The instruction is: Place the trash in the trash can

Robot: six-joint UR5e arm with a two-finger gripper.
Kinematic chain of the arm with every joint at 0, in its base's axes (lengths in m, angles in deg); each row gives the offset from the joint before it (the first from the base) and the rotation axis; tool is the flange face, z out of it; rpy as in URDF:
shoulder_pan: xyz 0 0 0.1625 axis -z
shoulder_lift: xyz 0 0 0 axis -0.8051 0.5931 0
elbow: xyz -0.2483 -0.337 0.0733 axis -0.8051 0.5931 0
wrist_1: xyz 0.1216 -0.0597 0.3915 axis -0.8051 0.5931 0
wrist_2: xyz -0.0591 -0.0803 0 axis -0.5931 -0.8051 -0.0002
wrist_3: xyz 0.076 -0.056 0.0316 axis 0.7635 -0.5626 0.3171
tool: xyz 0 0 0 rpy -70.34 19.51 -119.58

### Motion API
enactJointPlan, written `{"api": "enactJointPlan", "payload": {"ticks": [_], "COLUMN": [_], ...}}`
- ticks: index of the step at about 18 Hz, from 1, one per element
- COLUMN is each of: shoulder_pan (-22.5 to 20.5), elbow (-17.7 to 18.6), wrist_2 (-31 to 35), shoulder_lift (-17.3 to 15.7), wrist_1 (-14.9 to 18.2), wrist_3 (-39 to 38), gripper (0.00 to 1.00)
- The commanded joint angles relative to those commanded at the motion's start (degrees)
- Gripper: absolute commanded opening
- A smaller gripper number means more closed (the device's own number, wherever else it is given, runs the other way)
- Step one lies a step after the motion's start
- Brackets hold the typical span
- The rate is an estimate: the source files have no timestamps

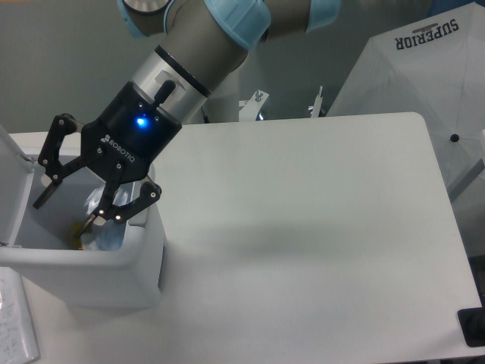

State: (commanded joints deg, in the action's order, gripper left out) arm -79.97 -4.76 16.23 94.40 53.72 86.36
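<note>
The trash can (83,262) is a light grey bin at the table's left edge, with its lid (14,189) flipped up on the left. My gripper (67,211) hangs over the bin's mouth with its fingers spread open and nothing between them. Below the right finger (102,216), a piece of clear plastic trash (104,233) lies inside the bin against its right wall. I cannot tell whether it is the bottle or the wrapper. The rest of the bin's inside is hidden by the gripper and the near wall.
A white sheet-like object (15,322) lies in front of the bin at the bottom left. A white canopy printed SUPERIOR (424,68) stands past the table's right edge. A black object (472,327) sits at the bottom right corner.
</note>
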Motion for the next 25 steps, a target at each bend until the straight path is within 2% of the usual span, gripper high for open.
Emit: {"api": "enactJointPlan", "payload": {"ticks": [3,13,18,20,22,25], "shoulder_pan": [-0.8,-12.4,-14.5,-15.6,-17.4,-18.5], "elbow": [-0.1,-0.3,1.8,5.4,7.2,8.7], "wrist_2": [0.0,1.7,17.9,23.4,30.8,39.8], "shoulder_lift": [0.2,0.7,1.8,2.9,4.2,4.4], "wrist_1": [-0.1,0.0,0.5,0.1,0.3,0.6], "wrist_3": [0.8,13.4,20.1,21.6,25.9,33.1], "gripper": [1.00,1.00,1.00,1.00,1.00,1.00]}}
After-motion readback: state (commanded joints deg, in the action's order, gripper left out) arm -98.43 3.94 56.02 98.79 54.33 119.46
